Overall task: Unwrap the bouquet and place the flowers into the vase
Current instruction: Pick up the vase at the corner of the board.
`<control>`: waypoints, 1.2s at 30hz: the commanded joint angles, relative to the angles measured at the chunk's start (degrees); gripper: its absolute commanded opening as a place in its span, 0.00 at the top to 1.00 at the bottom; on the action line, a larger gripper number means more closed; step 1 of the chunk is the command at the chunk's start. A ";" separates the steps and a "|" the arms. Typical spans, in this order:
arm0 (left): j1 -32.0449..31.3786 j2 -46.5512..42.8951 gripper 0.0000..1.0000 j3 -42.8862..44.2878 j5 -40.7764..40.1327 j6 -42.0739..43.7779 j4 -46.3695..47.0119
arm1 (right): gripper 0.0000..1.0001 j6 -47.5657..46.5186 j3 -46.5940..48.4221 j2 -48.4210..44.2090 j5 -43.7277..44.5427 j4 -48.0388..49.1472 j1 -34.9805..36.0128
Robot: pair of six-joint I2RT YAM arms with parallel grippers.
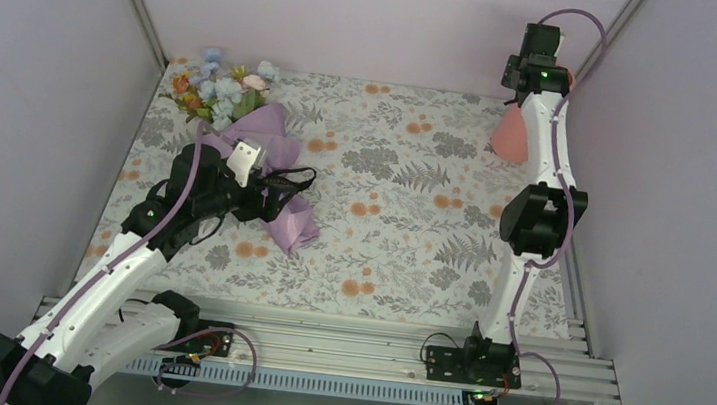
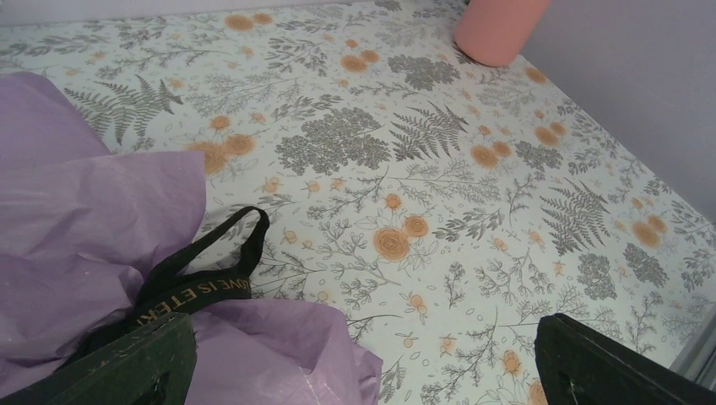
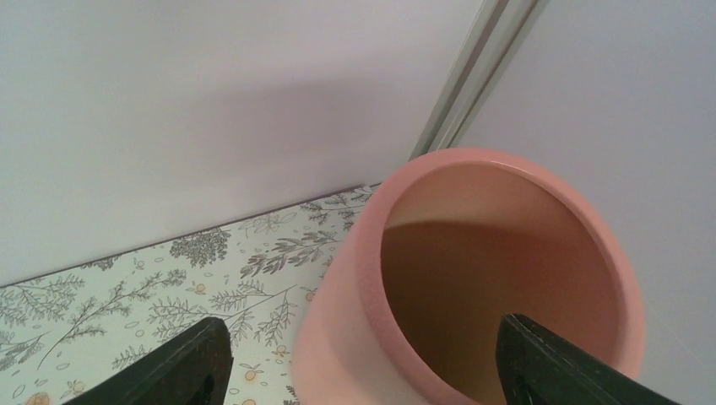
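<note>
One bouquet [image 1: 240, 140] lies at the table's far left, flowers [image 1: 221, 88] toward the back wall, stems bundled in lilac paper [image 2: 84, 219] with a black ribbon [image 2: 211, 278] looped over it. Your left gripper [image 2: 363, 363] hangs by the wrap's near end, jaws spread wide, holding nothing. Best take the ribbon's free loop first and pull along the stems, so the paper slackens without dragging the blooms. In the far-right corner the vase [image 3: 338, 337] stands upright; your right gripper [image 3: 359, 367] hovers at its rim, jaws apart, gripping nothing.
</note>
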 commanded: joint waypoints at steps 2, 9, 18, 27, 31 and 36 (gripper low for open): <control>-0.32 -0.49 0.00 -0.07 -1.09 0.69 -0.26 | 0.22 -1.14 -0.43 1.54 -6.55 -10.79 0.17; -0.36 -0.81 0.00 -0.20 -1.16 0.69 -0.21 | 0.22 -4.01 -3.18 0.35 -3.60 -2.54 0.22; -0.37 -1.30 0.00 -0.20 -1.43 0.69 -0.31 | 0.18 -3.34 -1.25 1.93 2.46 2.80 0.00; -0.37 -1.19 0.00 -0.19 -1.57 0.69 -0.37 | 0.18 -6.52 -0.61 6.30 -2.45 -1.62 -0.54; -0.34 -0.68 0.00 -0.23 -1.83 0.69 -0.41 | 0.22 -8.05 -0.28 6.57 -9.40 -4.86 -0.54; -0.36 -0.46 0.00 0.06 -3.55 0.68 -0.92 | 0.28 -5.57 -1.63 4.39 -11.97 -10.33 -0.40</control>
